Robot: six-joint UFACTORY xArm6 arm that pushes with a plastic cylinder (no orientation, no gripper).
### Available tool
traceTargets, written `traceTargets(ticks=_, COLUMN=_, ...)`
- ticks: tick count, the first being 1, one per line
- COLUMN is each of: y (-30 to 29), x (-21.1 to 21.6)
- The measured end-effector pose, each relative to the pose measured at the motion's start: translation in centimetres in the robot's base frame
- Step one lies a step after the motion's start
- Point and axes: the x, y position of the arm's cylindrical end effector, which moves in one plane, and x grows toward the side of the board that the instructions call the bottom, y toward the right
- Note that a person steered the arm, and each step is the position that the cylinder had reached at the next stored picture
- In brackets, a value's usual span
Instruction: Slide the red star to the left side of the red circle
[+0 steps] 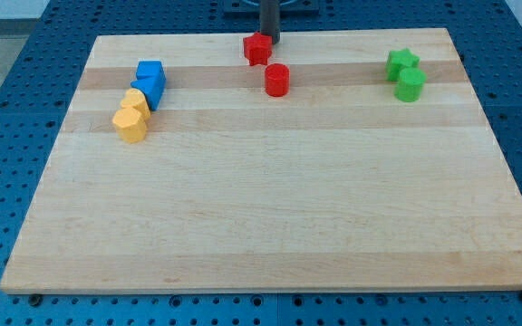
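The red star (257, 48) lies near the view's top edge of the wooden board (270, 217), a little left of centre. The red circle (277, 80) stands just below it and slightly to the view's right, a small gap apart. My tip (269, 42) is at the star's upper right side, touching or almost touching it. The rod rises out of the view's top.
A blue cube (150, 71) and a blue block (149, 89) sit at the view's upper left, with two yellow blocks (131, 120) just below them. A green star (402, 62) and a green cylinder (410, 85) sit at the upper right.
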Motion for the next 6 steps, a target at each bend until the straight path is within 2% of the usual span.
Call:
traceTargets(ticks=1, y=-0.9, x=1.4)
traceTargets(ticks=4, y=-3.7, x=1.0)
traceTargets(ticks=6, y=-5.2, x=2.7)
